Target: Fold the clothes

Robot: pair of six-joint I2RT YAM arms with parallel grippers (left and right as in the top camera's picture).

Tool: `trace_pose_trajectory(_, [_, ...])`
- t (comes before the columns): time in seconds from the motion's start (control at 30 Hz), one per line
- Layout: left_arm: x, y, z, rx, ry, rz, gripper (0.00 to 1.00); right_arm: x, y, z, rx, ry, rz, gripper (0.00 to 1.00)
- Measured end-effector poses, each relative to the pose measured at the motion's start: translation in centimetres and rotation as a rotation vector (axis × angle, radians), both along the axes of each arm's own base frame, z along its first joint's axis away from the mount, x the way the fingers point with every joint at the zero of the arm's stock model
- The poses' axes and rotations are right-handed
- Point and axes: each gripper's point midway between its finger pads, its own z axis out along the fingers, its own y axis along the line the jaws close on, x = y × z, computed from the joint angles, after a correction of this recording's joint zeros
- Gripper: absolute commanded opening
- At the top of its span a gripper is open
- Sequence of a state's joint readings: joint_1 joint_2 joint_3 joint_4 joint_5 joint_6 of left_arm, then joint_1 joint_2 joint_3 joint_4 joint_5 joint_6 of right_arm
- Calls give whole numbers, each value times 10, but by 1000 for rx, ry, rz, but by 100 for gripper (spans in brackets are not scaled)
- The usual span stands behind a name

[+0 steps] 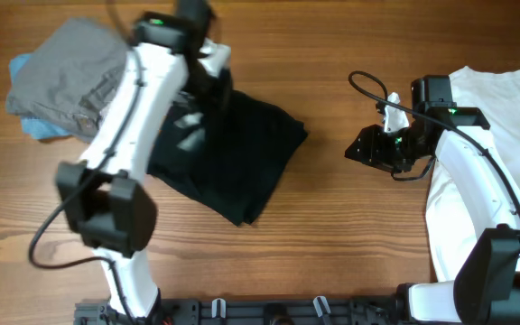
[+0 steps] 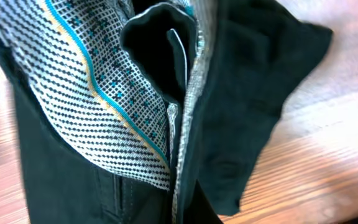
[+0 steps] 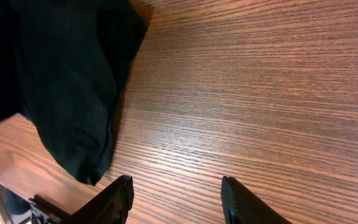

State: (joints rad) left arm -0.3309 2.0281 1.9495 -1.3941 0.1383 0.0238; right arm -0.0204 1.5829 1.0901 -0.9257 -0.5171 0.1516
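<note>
The black shorts (image 1: pixel 233 158) lie crumpled in the middle of the counter (image 1: pixel 332 262), one end bunched up under the left arm. The left claw (image 1: pixel 204 83) hangs right over that bunched end, at the back edge of the garment. Its wrist camera is filled with cloth: the shorts' pale patterned inner waistband (image 2: pixel 92 93), with a teal and an orange line running along it, is turned outward, and black fabric (image 2: pixel 241 93) folds around it. The left claw is clamped on the waistband and holds it lifted. The cloth sits close to the lens, held by the waist, probably to straighten the shorts before folding.

The right claw (image 1: pixel 370 149) waits to the right of the shorts, apart from them, low over bare wood. Its wrist view shows both fingertips (image 3: pixel 120 199) spread with nothing between them, so it is parted and empty. It faces the near edge of the black cloth (image 3: pixel 61 81), probably placed there to take a second corner.

The grey folded shorts (image 1: pixel 70 72) sit at the far left and look finished. The white shirt (image 1: pixel 504 117) lies spread at the right edge, not yet folded.
</note>
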Motion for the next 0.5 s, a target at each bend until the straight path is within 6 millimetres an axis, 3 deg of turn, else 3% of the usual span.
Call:
trace_pose_trajectory(0.13, [-20,-51,-28,26,60,-83,8,0,0,0,0,0,0,50])
trace_pose_trajectory(0.2, [-31,-69,-44,70,86,-120,52,0,0,0,0,0,0,50])
trace_pose_trajectory(0.23, [-35,-75,-53,102,95,-130,57,0,0,0,0,0,0,51])
trace_pose_trajectory(0.37, [-36,-67,-68,192,105,-116,66,2,0,0,-1,-11,8,56])
trace_pose_trajectory(0.5, [-32,-31,-41,313,108,-79,69,13,10,17,52,-103,86,52])
